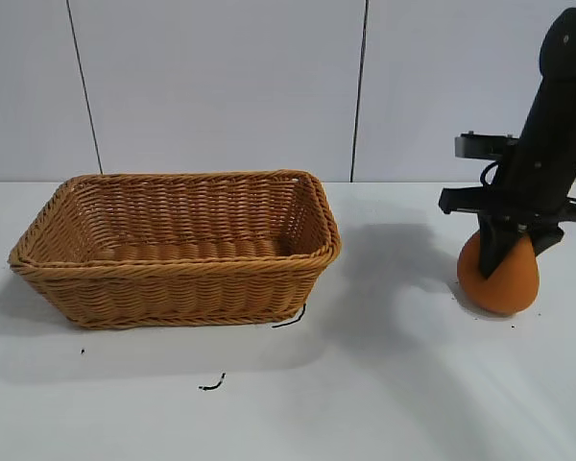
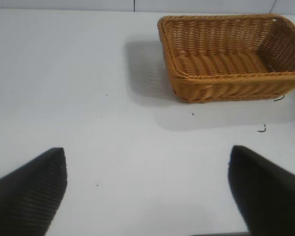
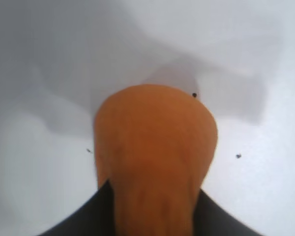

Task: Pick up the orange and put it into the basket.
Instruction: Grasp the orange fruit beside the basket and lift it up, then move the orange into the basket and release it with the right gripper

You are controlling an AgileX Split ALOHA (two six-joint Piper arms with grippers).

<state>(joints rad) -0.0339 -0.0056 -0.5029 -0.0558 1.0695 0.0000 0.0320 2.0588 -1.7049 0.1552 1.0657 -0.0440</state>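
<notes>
The orange (image 1: 499,280) sits near the table's (image 1: 384,384) right edge, w/ the right gripper (image 1: 505,252) down over it, jaws clamped on its narrow top. You should lift straight up, clear the braided rim, then cross to the basket (image 1: 178,252) at centre-left. Left gripper (image 2: 147,189) hovers over bare table, jaws apart.

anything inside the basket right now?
Nothing shows inside the basket: only bare weave on the floor and far walls. The near wall hides the front strip of floor. The orange sits outside, on the table, under the right claw.
</notes>
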